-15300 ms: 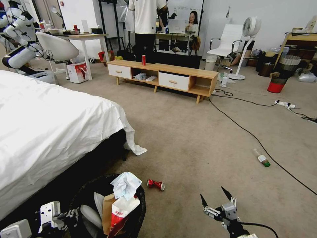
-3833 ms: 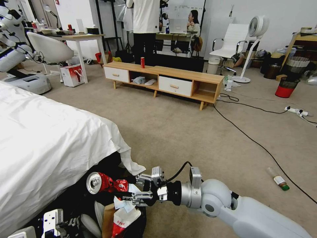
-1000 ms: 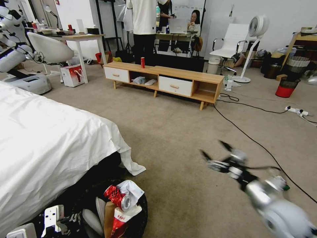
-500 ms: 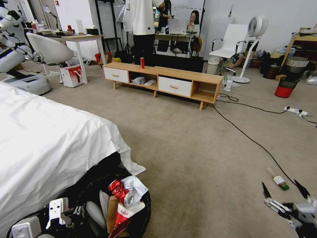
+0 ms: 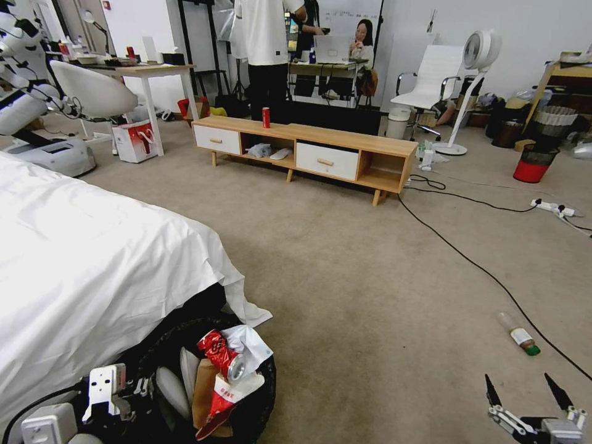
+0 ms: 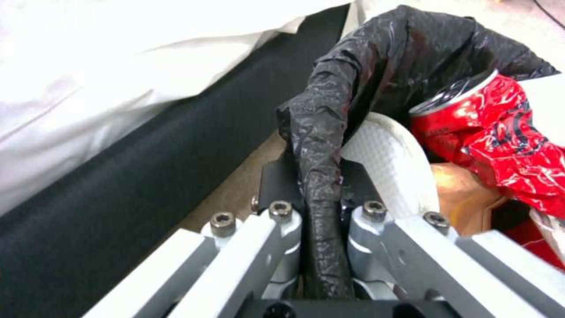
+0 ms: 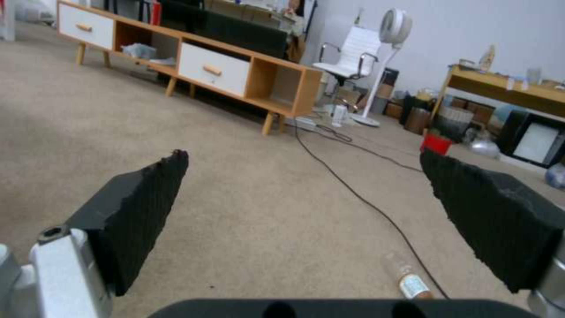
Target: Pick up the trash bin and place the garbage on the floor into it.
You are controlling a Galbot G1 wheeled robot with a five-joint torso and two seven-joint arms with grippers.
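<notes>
Head view: beige short-pile carpet (image 5: 345, 265) spans the frame; lower left, the round black lined mesh trash bin (image 5: 262, 394), rim pinched by the left gripper (image 6: 321, 221), holds crushed red can (image 5: 219, 361), tissue and packet. Lower right, the right gripper (image 5: 529, 394) gapes empty near the remaining clear green-capped bottle (image 5: 519, 334).

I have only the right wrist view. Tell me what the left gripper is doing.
Observer: The left gripper is shut on the trash bin, clamping the black liner at its rim beside the bed.
Operator: Report what's inside the bin.
Observer: A crushed red can lies on top, with a pale tissue, a red-white packet and a brown paper bag.
Operator: Say where my gripper is relative to the bottle.
Observer: The right gripper is open, low above the carpet, nearer the robot than the green-capped bottle.
</notes>
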